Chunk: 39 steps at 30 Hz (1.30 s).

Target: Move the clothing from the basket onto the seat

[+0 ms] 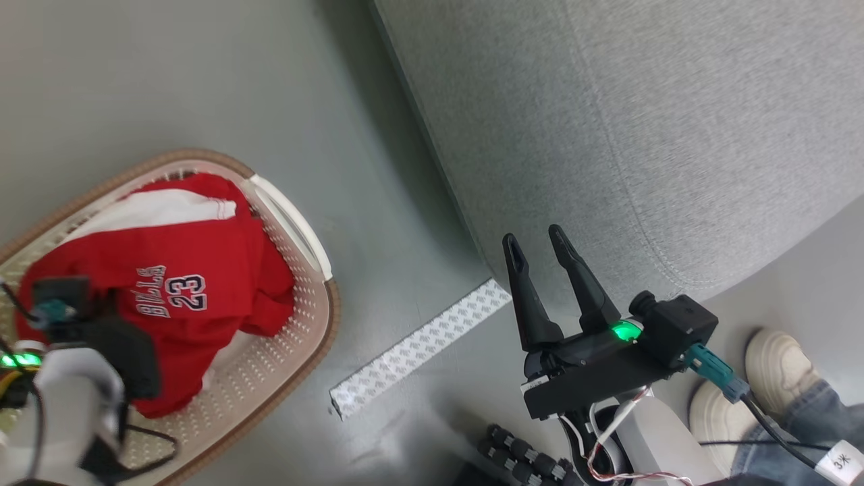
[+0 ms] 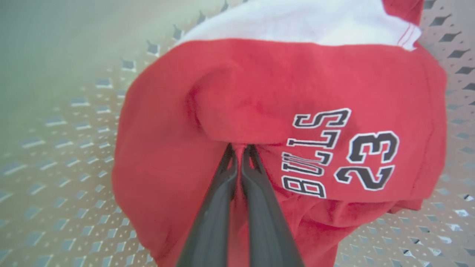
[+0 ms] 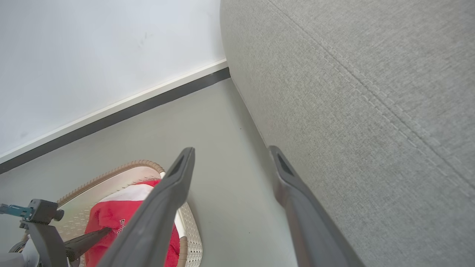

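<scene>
Here, left jaws tight on a fold of clothing (image 2: 259, 92) in the basket (image 1: 297, 331); right jaws wide, empty.

Light: bright, even; I note floor (image 1: 385, 439) glare right of the basket (image 1: 304, 324). Left wrist view: its wall blurred.

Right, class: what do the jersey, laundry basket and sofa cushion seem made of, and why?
Jersey: soft matte red fabric, likely knit; it folds and bunches. Laundry basket: smooth cream plastic, by its moulded rows of holes; brown rim looks braided. Sofa cushion: matte grey woven upholstery; weave and stitched seam show.
</scene>
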### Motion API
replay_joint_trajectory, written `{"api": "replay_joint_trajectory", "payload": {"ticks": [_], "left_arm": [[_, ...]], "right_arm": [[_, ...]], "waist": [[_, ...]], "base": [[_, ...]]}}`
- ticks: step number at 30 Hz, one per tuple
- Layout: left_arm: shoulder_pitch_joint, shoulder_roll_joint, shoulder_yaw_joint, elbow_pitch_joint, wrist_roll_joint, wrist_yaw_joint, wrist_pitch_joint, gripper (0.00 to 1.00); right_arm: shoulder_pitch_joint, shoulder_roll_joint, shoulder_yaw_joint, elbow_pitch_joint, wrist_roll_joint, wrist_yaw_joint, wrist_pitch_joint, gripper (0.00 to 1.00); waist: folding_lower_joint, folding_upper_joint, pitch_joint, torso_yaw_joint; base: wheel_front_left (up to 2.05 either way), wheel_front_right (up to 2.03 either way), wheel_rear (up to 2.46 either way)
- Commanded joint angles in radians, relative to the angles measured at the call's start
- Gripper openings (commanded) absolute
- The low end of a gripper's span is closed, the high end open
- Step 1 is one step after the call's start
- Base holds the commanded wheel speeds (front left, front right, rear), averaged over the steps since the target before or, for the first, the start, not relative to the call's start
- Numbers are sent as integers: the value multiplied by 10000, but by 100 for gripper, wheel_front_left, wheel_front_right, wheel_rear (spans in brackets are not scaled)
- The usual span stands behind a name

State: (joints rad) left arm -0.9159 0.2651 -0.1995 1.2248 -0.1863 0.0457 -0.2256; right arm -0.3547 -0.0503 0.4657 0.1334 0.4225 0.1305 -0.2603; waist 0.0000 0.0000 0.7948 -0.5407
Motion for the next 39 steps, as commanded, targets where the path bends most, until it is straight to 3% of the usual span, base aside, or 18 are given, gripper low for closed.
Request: {"api": "replay_joint_trajectory", "payload": {"ticks": [1, 8, 11, 19, 32, 39], "left_arm": [[403, -349, -24, 22, -50, -35, -183, 0], [1447, -1744, -389, -519, -129, -223, -400, 0], [1865, -2016, -585, -1035, -234, -299, -405, 0], [2946, -2175, -1483, -2617, -1254, -463, -401, 0], [3462, -2153, -3558, -5976, -3018, 627, 378, 0], [3200, -2147, -4091, -7146, -3483, 719, 687, 0]], "right_arm": [[-23, 13, -83, 171, -152, 4, -39, 100], [428, -7, -488, 1182, -1155, 4, -39, 100], [691, -10, -736, 1527, -1512, 4, -39, 100], [1357, -26, -832, 2192, -1963, 4, -13, 100], [2526, -242, -762, 2099, -1846, 4, 761, 100], [2844, -277, -597, 1606, -1804, 4, 1168, 100]], "waist": [[0, 0, -768, 413], [0, 0, -2870, 1528], [0, 0, -3785, 1993], [0, 0, -5866, 2861], [0, 0, -8155, 4003], [0, 0, -8627, 4465]], "base": [[0, 0, 0], [0, 0, 0], [0, 0, 0], [0, 0, 0], [0, 0, 0], [0, 0, 0]]}}
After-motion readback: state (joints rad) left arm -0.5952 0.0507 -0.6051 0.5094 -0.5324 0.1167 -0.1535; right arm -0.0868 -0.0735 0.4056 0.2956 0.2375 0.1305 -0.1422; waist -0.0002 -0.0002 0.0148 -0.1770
